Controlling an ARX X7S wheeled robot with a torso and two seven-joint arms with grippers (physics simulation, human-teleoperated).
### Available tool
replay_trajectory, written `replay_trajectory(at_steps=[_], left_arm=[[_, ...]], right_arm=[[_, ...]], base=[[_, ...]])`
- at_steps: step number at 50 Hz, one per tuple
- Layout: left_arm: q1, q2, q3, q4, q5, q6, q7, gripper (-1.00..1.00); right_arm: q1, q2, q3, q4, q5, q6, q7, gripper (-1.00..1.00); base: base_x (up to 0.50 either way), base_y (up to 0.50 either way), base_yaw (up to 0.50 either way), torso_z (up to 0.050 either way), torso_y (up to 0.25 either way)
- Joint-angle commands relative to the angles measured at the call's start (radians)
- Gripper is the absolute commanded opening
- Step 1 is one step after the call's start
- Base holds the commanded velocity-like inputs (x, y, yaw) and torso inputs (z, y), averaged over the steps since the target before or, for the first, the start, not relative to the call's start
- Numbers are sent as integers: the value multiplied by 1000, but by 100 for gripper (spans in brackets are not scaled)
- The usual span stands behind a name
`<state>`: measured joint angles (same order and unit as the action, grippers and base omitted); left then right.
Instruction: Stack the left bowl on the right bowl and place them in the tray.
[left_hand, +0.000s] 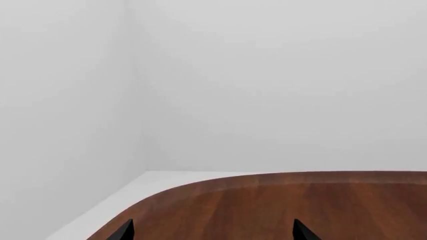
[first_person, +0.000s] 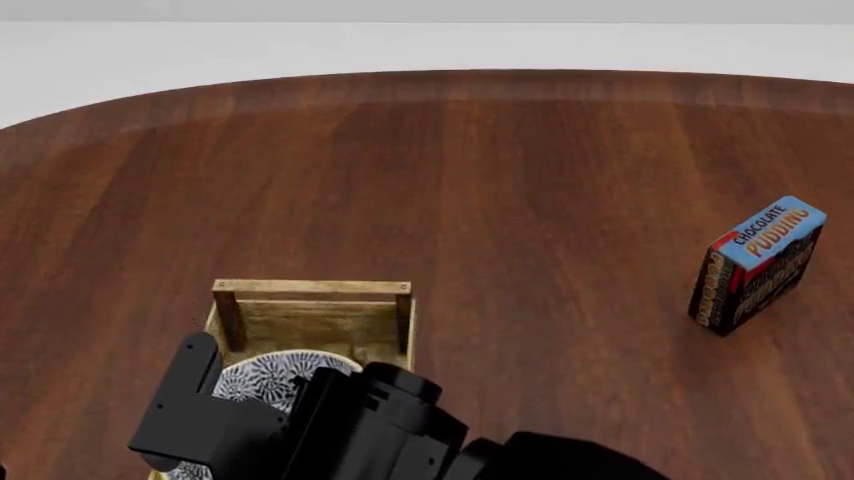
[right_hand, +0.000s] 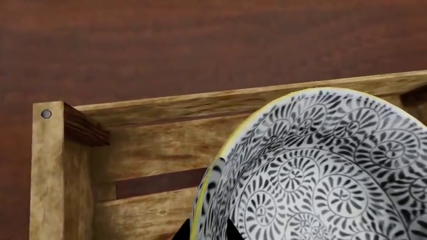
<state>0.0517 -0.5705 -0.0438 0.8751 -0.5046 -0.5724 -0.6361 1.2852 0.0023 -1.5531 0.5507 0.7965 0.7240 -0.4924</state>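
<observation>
A black-and-white patterned bowl with a yellow rim sits inside the light-wood tray. A second yellow rim edge shows just outside the first, as of a nested bowl. My right gripper is shut on the bowl's rim, one fingertip on each side of the wall. In the head view the bowl lies in the tray at the lower left, half hidden by my right arm. My left gripper is open, with only bare table between its fingertips; it faces the table's far edge.
A chocolate pudding box stands upright at the right side of the brown table. The table's curved far edge meets a white floor and walls.
</observation>
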Motion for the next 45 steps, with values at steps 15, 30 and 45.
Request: replay_trajectory(at_steps=[15, 30, 45], left_arm=[[5, -6, 8, 1, 9, 5, -9, 100], [6, -8, 7, -1, 7, 8, -12, 100], [0, -9, 12, 0, 2, 11, -13, 100]], right_arm=[[-39, -2, 11, 76, -68, -52, -41, -100], [-47, -2, 14, 107, -67, -55, -31, -100], [14, -2, 17, 33, -22, -11, 47, 100]], base=[[0, 0, 0, 0, 0], [1, 0, 0, 0, 0], [1, 0, 0, 0, 0]])
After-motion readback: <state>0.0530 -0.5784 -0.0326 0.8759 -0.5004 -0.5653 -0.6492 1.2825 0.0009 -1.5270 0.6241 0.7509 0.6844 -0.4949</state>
